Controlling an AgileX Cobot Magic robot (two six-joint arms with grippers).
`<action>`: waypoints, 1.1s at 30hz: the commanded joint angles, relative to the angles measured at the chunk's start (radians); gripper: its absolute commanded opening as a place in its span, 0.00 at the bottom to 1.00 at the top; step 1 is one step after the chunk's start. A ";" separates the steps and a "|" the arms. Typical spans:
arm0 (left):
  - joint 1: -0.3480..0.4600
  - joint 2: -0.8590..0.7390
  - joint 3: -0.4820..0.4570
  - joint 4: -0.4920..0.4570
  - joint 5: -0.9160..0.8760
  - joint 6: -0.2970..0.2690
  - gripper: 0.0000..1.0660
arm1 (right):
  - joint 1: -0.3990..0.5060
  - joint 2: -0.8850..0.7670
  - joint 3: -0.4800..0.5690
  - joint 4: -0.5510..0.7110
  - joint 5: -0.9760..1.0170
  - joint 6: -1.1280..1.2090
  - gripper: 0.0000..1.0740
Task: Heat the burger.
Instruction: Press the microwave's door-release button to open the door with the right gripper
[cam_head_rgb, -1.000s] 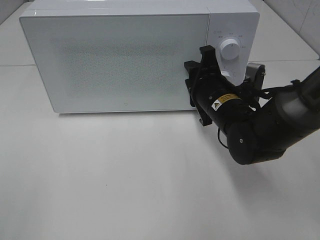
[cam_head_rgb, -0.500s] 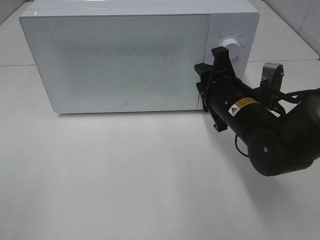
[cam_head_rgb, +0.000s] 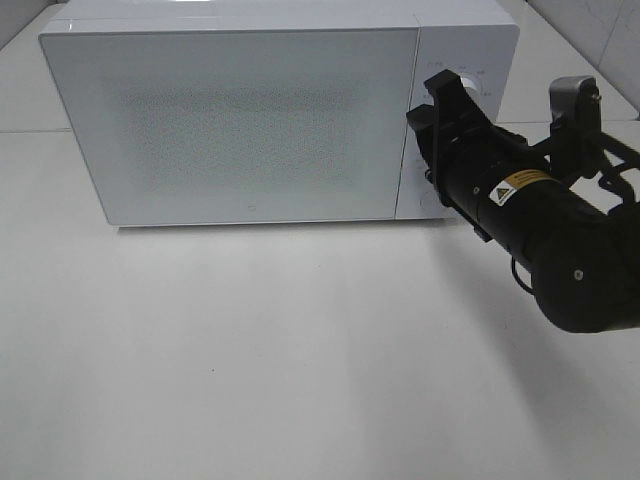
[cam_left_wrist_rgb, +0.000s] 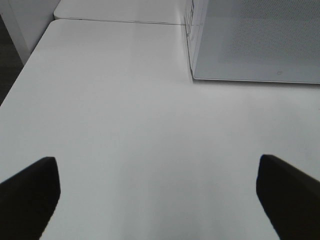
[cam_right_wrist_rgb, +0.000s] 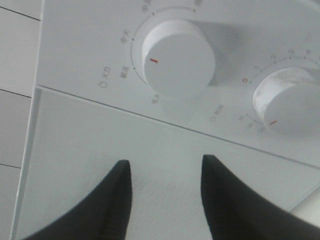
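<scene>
1 right end effector (cam_right_wrist_rgb: 165, 162) faces the shut microwave (cam_head_rgb: 240, 110), jaws apart.

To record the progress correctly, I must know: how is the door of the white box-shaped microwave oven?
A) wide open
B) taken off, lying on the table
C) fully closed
C: the door of the white box-shaped microwave oven sits flush, no gap showing.

White microwave (cam_head_rgb: 240, 110), door shut, power dial (cam_right_wrist_rgb: 178, 57) & timer dial (cam_right_wrist_rgb: 287, 100), on white table (cam_head_rgb: 250, 350).
</scene>
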 joint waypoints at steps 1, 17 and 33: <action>0.005 -0.013 0.000 0.003 -0.001 -0.003 0.94 | -0.005 -0.039 -0.002 0.027 0.054 -0.146 0.37; 0.005 -0.013 0.000 0.003 -0.001 -0.003 0.94 | -0.005 -0.201 -0.004 0.148 0.343 -0.848 0.45; 0.005 -0.013 0.000 0.003 -0.001 -0.003 0.94 | -0.106 -0.402 -0.004 0.153 0.784 -1.197 0.64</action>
